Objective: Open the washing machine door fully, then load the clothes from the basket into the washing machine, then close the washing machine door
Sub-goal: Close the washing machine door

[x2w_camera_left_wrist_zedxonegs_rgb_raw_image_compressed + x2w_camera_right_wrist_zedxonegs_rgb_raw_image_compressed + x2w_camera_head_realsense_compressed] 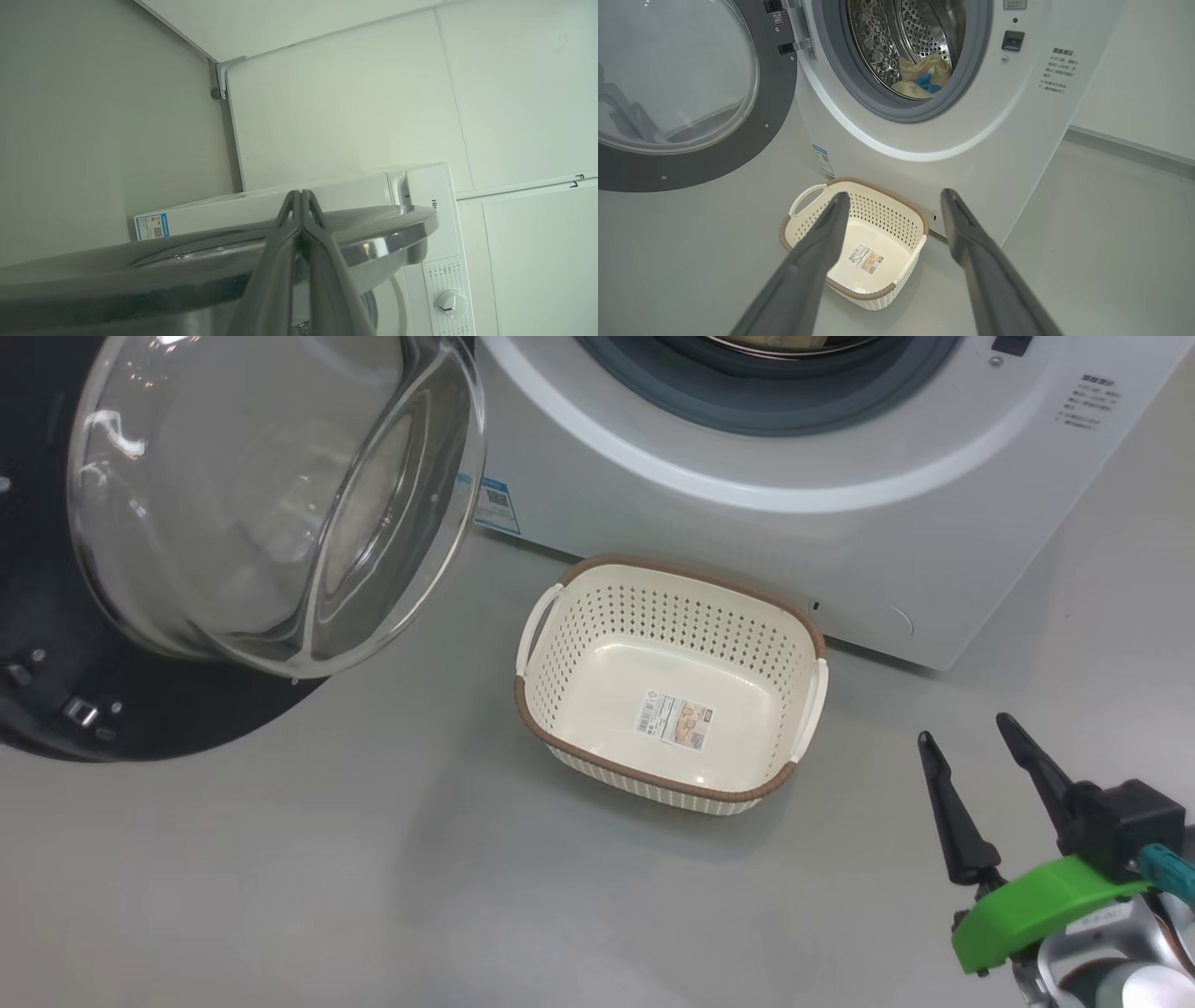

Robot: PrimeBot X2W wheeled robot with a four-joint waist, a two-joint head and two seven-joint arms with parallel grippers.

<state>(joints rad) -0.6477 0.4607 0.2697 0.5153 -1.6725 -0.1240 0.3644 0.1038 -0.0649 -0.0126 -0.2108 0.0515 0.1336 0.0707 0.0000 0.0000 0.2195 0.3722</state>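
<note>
Dark grey fingers of the left hand (301, 192) are pressed together tip to tip, clenched with nothing seen between them. They lie across the glossy rim of the washing machine door (187, 261); whether they touch that rim cannot be told. The right hand (963, 728) hangs released, its two fingers spread well apart and empty, over the grey floor (373, 859) to the right of the basket (653, 616). The door stands swung wide on its metal hinge (796, 45), its clear glass bowl bulging toward the room. The cream basket sits on the floor just before the white washing machine (747, 541) and holds nothing but its paper label (674, 719). The clothes (920, 77), pale yellow with a blue patch, lie at the bottom of the steel drum (896, 32), inside the grey gasket (833, 60). Loading looks done, so the step in hand is likely closing the door. To do it well, the left hand should push flat on the rim at the side far from the hinge, where leverage is greatest. It should follow the door's arc rather than drive straight. The right hand is best kept low and clear of the sweep. No cloth appears to drape over the gasket, which favours a clean seal; a firm last press should seat the latch.
</note>
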